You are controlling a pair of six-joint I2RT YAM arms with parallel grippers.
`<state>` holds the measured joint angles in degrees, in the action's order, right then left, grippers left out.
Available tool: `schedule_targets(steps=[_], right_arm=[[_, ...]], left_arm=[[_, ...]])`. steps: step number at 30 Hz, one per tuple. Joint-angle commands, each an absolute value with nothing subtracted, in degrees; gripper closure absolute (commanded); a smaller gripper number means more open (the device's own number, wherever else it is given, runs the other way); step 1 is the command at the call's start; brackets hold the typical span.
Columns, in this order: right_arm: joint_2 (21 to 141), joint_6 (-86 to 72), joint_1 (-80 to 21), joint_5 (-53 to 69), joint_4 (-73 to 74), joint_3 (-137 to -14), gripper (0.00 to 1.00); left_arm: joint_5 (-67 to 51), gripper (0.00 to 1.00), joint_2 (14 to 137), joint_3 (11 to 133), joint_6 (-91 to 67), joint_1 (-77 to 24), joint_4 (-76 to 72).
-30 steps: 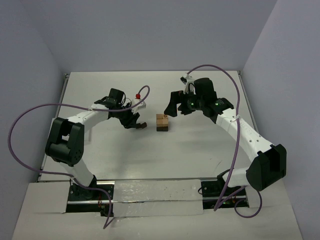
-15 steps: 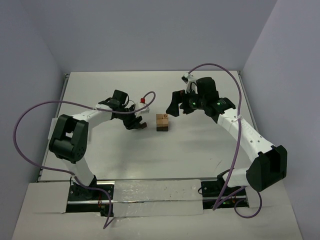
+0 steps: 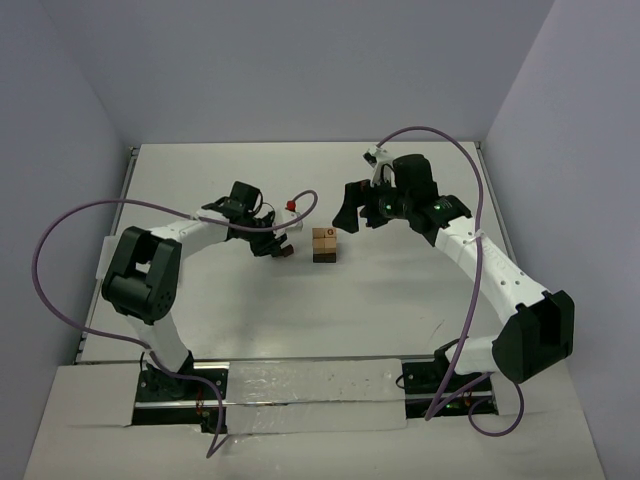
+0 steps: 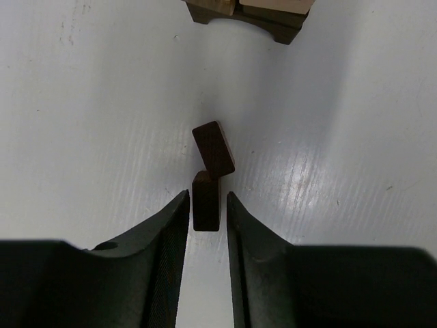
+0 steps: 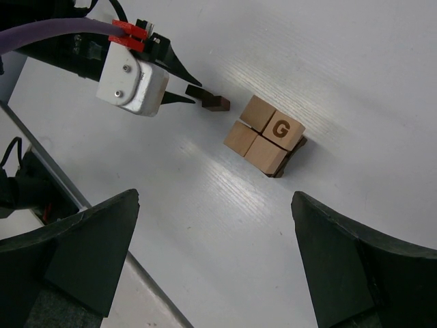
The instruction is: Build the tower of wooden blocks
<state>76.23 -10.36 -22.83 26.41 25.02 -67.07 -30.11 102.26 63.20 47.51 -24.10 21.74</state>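
1. My left gripper (image 4: 206, 198) is slightly open, straddling a small dark brown wooden block (image 4: 206, 208); a second dark block (image 4: 214, 148) touches it just ahead.
2. Farther ahead, the wood block tower (image 5: 266, 133) stands on the counter (image 4: 82, 102).
3. My right gripper (image 5: 213, 205) hovers above it, wide open and empty.

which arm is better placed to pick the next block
Left. The left gripper straddles a dark brown block, a finger on each side, near the wood block tower. The right gripper hangs open and empty, farther from that block.
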Motion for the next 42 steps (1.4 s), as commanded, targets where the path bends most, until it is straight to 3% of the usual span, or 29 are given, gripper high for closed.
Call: schedule_targets(steps=[1,12,16,19,22,26,30,33,42], right_arm=[[73.92,-8.87,-22.42,26.19,23.21,-67.94,0.0],[72.96,1.18,-22.41,19.95,24.16,-72.42,0.0],[72.69,3.82,-22.5,20.39,24.08,-75.15,0.0],[74.42,6.01,-24.0,24.05,23.04,-78.47,0.01],[76.15,9.71,-28.76,23.4,23.86,-81.56,0.02],[79.03,15.7,-36.23,20.42,26.49,-86.93,0.03],[82.8,17.49,-41.22,23.76,28.92,-91.77,0.07],[85.26,18.2,-42.99,27.88,30.62,-95.53,0.09],[90.32,17.21,-46.19,24.82,32.07,-98.57,0.12]], left_arm=[[-29.97,0.68,102.57,62.4,49.22,-24.52,18.11],[-30.3,1.0,94.57,59.25,41.86,-22.76,20.21],[-35.43,1.0,86.48,60.03,27.58,-19.78,22.15],[-41.92,1.0,76.62,60.32,4.22,-14.78,19.22],[-42.07,1.0,69.88,60.2,-12.37,-12.61,15.85],[-36.49,1.0,71.58,67.55,-24.65,-12.48,24.78],[-37.8,1.0,74.44,73.38,-30.95,-12.48,31.63],[-41.83,1.0,74.26,70.96,-35.89,-12.48,30.2],[-50.26,1.0,74.85,67.89,-40.34,-12.39,28.53]])
